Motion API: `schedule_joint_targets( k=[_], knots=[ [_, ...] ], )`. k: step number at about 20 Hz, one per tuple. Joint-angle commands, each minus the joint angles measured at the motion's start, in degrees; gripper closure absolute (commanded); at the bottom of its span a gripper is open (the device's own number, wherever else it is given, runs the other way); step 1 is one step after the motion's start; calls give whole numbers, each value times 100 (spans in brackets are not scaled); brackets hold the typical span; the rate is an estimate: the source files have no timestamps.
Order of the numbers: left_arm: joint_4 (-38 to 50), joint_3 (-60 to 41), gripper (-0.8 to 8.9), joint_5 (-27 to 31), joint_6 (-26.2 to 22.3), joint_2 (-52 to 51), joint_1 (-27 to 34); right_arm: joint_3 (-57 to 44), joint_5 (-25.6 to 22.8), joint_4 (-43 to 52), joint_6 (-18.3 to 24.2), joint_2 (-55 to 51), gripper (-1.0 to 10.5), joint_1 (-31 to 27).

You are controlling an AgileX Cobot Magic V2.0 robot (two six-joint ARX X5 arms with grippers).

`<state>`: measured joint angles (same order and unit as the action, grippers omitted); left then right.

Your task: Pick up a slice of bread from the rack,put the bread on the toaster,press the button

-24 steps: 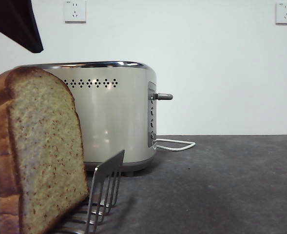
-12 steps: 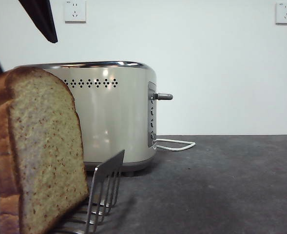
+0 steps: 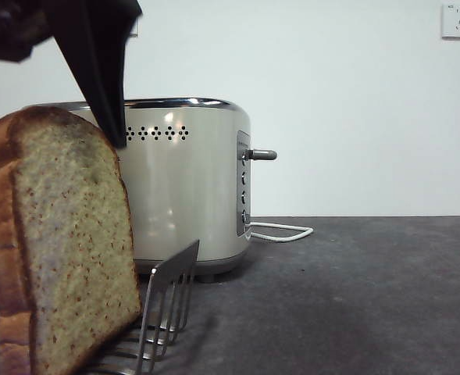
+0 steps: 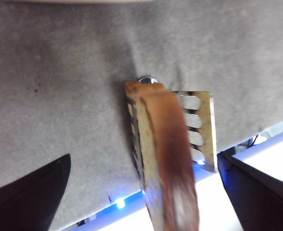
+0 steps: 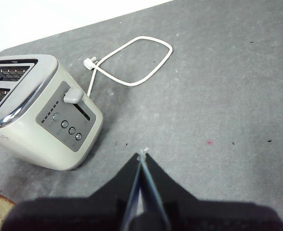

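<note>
While the slice of bread (image 3: pixel 58 242) stands upright in the rack (image 3: pixel 163 312) at the near left of the table (image 3: pixel 354 297), the left claw (image 4: pixel 141 192) hangs over it with its jaws spread wide, one on each side of the crust and neither touching it. From the front, one dark jaw reaches down just past the rounded top of the slice on the toaster side, and a sliver of the other shows at the left edge of the picture. The left wrist view looks down along the dark brown crust (image 4: pixel 167 144), with the slice (image 4: pixel 165 159) sitting between the metal dividers of the rack (image 4: pixel 199 125); the rest of the rack's slots hold nothing.

Just behind the rack stands the toaster (image 3: pixel 183 187), close to the slice but apart from it. The right wrist view shows its two top slots open and dark. The button (image 3: pixel 262 155) sticks out of the grey side panel, up near the top of its slot, with a row of small round buttons below it. A white cord (image 3: pixel 280 231) lies looped on the table beyond the toaster.

The right claw (image 5: pixel 142 159) is high over the bare table to the right of the toaster, its jaws pressed together on nothing. That whole right side of the table is open grey surface back to the white wall (image 3: pixel 354 109).
</note>
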<state>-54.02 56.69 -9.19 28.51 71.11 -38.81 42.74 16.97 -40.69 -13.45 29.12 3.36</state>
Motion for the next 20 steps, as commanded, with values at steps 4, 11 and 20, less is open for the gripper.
schedule_joint_targets(
  k=[4,11,20],
  knots=[
    [-48,11,284,22,-116,85,-28,31,17,-13,92,-2,946,0],
    [-363,573,550,26,-352,50,-28,31,15,-11,133,-2,946,0],
    [-745,704,436,42,-527,208,-28,31,15,-11,131,-2,946,0]
  ],
)
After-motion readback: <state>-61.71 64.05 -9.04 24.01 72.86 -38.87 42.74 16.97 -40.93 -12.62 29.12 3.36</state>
